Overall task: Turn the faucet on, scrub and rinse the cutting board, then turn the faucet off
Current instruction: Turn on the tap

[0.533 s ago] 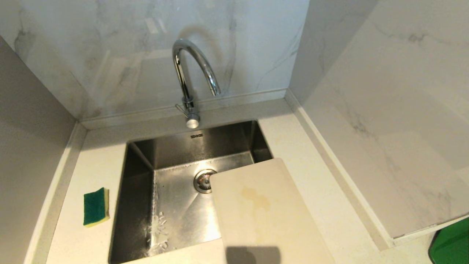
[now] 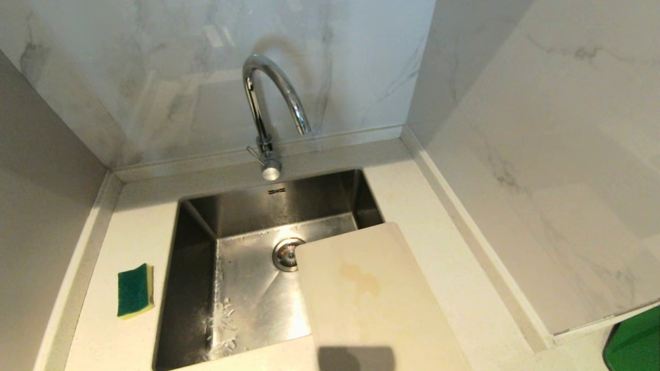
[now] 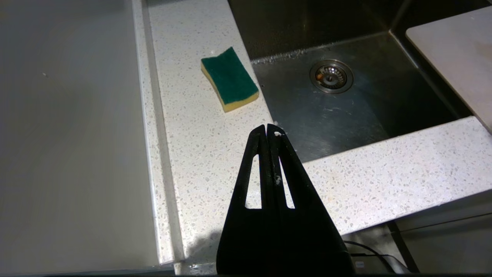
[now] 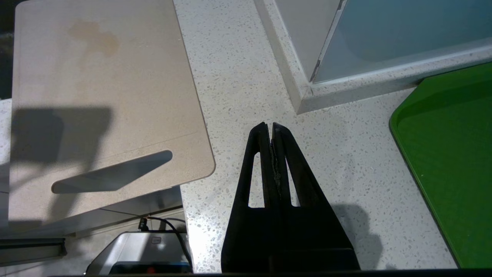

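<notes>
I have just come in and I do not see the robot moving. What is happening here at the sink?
Nothing is being handled yet. The cutting board with a yellowish stain lies across the right part of the steel sink, and the faucet shows no water. The green-and-yellow sponge rests on the counter left of the sink. The left gripper and right gripper are both shut and empty, above the counter's front edge.

We note the faucet (image 2: 268,103) is shiny chrome and the sink (image 2: 247,288) beneath it dull steel grey. Right of the sink, the cutting board (image 2: 371,293) is cream with a yellowish stain. Left of the sink, the sponge (image 2: 134,290) is dark green over yellow. The countertop (image 3: 200,154) is white, finely speckled. The tray (image 4: 449,161) is bright green. Both grippers are black.
</notes>
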Controlling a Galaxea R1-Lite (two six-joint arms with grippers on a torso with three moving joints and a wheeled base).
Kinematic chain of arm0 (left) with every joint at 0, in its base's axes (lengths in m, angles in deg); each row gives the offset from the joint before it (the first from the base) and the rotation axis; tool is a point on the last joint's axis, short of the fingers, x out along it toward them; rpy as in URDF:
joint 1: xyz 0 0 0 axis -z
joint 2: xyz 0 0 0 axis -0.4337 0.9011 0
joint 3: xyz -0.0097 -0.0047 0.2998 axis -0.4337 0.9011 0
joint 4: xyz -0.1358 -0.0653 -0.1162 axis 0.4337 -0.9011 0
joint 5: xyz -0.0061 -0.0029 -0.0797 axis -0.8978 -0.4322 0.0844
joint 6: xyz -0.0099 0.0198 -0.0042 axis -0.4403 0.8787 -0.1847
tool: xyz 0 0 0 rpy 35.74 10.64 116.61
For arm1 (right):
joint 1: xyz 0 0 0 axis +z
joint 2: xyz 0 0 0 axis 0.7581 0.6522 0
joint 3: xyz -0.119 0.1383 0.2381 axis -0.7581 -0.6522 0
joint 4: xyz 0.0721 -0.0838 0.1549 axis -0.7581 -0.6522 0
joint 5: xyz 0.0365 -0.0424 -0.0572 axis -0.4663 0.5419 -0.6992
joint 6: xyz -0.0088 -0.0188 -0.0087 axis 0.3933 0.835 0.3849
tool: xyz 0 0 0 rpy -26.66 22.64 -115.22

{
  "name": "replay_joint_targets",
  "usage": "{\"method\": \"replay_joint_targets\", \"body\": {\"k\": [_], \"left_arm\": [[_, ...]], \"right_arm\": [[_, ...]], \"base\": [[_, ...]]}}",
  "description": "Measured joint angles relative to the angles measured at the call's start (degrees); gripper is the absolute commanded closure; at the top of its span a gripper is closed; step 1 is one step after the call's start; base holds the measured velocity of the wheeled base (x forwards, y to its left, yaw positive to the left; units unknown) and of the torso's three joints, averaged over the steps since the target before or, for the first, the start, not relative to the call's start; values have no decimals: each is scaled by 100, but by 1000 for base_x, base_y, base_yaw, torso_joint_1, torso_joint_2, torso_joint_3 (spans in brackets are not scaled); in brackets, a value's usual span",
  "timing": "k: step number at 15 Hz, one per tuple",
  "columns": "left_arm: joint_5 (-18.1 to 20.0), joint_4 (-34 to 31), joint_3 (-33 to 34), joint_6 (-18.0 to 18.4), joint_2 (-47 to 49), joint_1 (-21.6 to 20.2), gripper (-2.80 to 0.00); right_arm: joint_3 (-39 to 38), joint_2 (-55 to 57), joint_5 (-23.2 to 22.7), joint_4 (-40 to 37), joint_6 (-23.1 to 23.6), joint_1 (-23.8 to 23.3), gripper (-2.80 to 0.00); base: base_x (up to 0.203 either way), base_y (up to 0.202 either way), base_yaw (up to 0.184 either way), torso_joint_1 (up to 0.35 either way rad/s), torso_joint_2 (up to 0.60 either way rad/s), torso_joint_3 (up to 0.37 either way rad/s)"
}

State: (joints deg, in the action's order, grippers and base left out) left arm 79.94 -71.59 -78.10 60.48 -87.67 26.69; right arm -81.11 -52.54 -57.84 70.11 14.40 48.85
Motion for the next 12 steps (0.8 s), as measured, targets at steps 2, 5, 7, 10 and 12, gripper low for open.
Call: {"method": "replay_joint_targets", "body": {"k": [2,5,7,10,12], "left_arm": [[-24,-109,-60,-9,2,2,0],[51,-769,-585,-4,101,6,0],[257,-1366,-1079,31,262,6,0],[476,-1538,-1534,351,719,6,0],[626,-1356,-1825,435,1223,6,0]], "right_arm": [[0,0,-3,0,2,0,0],[0,0,0,-1,-7,0,0],[2,0,0,0,-1,0,0],[2,0,0,0,2,0,0],[2,0,0,0,2,0,0]], "base": [[0,0,0,0,0,0],[0,0,0,0,0,0],[0,0,0,0,0,0],[0,0,0,0,0,0],[0,0,0,0,0,0]]}}
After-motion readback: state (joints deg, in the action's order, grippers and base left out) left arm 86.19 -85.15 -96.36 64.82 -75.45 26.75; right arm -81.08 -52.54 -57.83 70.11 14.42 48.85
